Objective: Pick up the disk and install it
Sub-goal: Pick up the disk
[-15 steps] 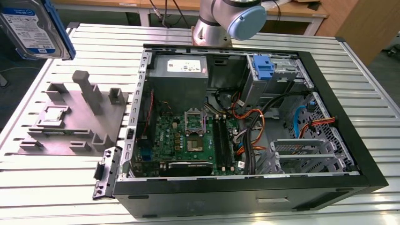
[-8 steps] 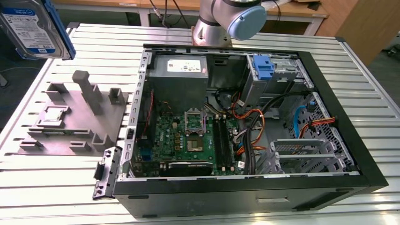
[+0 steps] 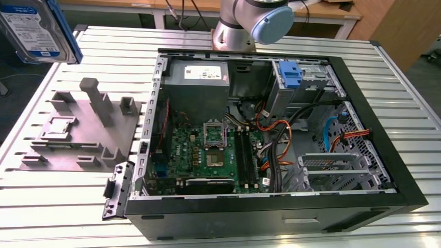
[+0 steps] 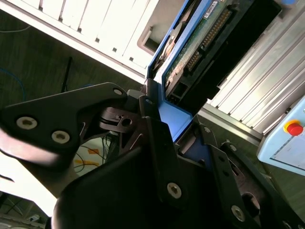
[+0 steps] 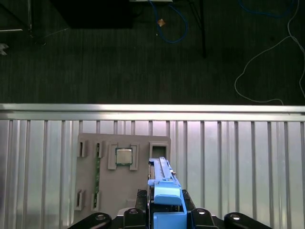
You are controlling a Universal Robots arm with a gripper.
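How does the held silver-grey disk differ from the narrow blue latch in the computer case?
The silver-grey disk with blue rails is broad, labelled, and held aloft in the claw; the narrow blue plastic latch is bare, standing inside the black computer case. Both have bright blue plastic.

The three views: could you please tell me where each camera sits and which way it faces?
Exterior view: off the arm, high, looking down on the table and open case, with the arm beyond the case.
First wrist view: on the wrist, looking down past the end effector at the fixture.
Second wrist view: on the wrist, looking along the end effector at the disk underside.
Shared: all three show the held disk.
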